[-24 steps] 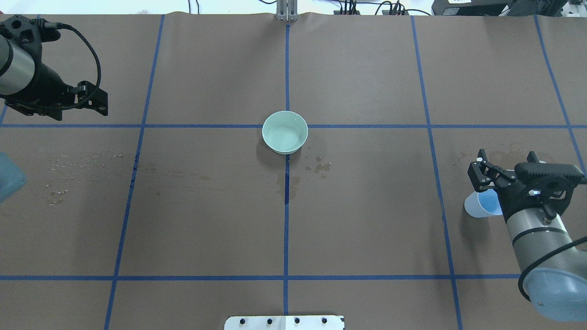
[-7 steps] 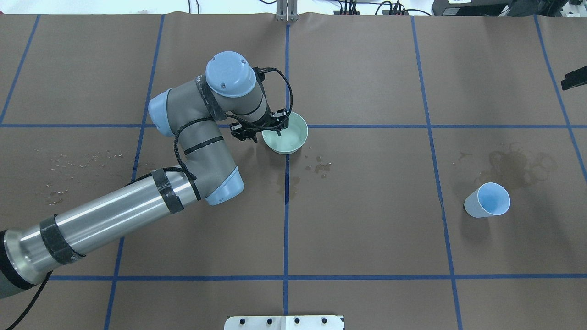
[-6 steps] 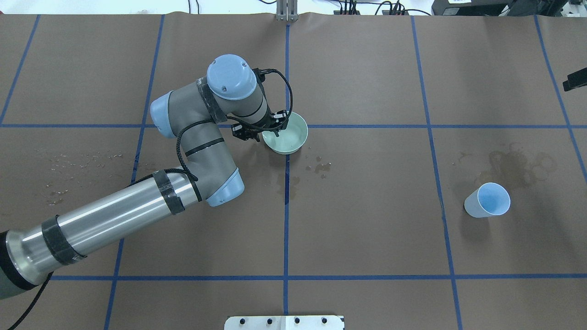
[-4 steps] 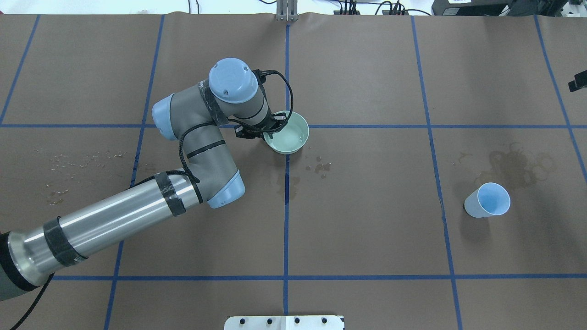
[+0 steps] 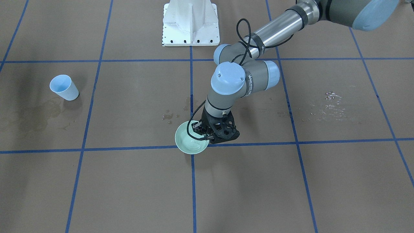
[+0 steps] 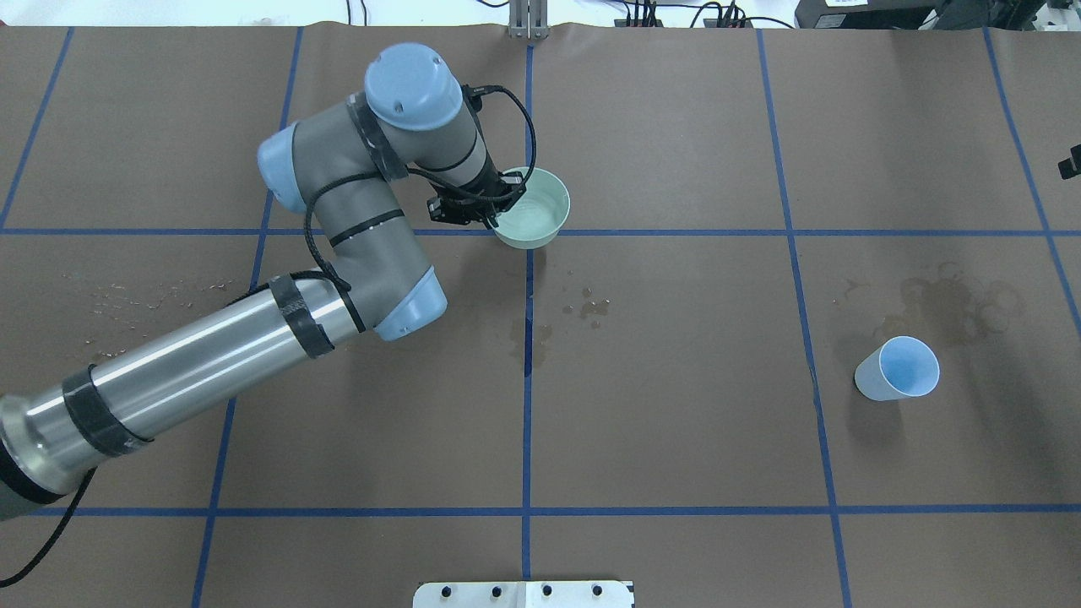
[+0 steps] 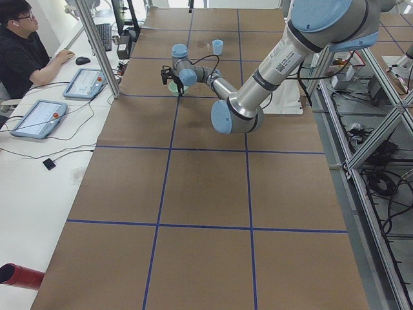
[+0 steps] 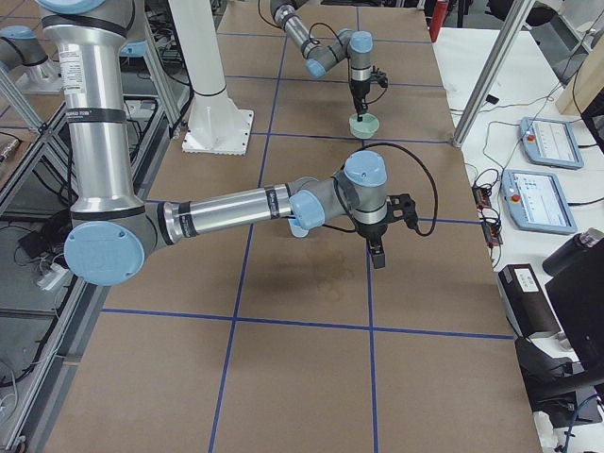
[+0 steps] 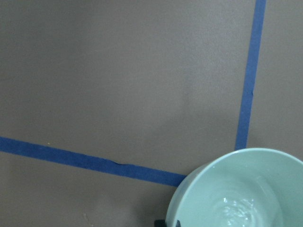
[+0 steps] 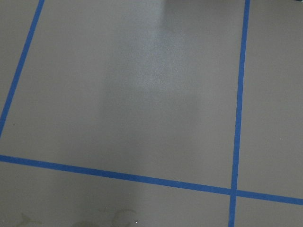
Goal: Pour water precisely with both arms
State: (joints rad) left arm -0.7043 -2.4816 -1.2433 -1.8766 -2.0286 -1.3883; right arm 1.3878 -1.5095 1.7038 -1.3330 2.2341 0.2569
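A pale green bowl (image 6: 536, 211) hangs from my left gripper (image 6: 500, 203), which is shut on its near-left rim. The bowl appears lifted a little off the brown table, near the centre tape crossing. It also shows in the front view (image 5: 189, 144) with the left gripper (image 5: 197, 131) at its rim. The water (image 9: 236, 210) shimmers in the bottom of the bowl (image 9: 208, 189). A light blue cup (image 6: 902, 367) stands upright at the right, apart from both arms. Only a black tip of my right gripper (image 6: 1071, 165) shows at the right edge; I cannot tell if it is open.
Scattered droplets (image 6: 152, 291) lie at the left and small wet spots (image 6: 587, 308) lie right of centre. Dark dried stains (image 6: 954, 295) lie behind the cup. The white pedestal (image 6: 524, 594) is at the near edge. An operator (image 7: 19, 45) sits at a side desk.
The left arm came in, shut on the bowl's rim, and has now raised it and shifted it toward the far side. The right gripper left the cup and drew back to the right edge.
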